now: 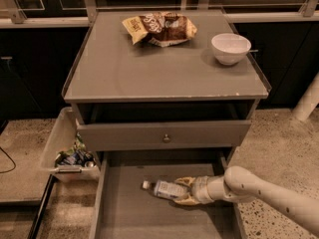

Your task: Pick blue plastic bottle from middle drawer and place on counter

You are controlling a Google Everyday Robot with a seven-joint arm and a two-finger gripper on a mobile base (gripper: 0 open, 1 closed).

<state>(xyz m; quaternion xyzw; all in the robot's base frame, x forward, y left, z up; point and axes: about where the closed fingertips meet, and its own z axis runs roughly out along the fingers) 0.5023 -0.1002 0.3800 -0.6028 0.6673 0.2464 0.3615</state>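
Observation:
The blue plastic bottle [163, 188] lies on its side on the grey floor of the open middle drawer [127, 213], white cap pointing left. My gripper [183, 191] reaches in from the right, low in the drawer. Its two tan fingers [185, 181] sit above and below the bottle's base end and are closed against it. The bottle still rests on the drawer floor. The counter [149, 71] is the wide grey top above the drawers.
A brown and yellow snack bag [159, 28] and a white bowl [231, 48] sit at the back of the counter. A partly open upper drawer front with a knob [164, 134] overhangs the middle drawer. A bin of cans [65, 148] stands at the left.

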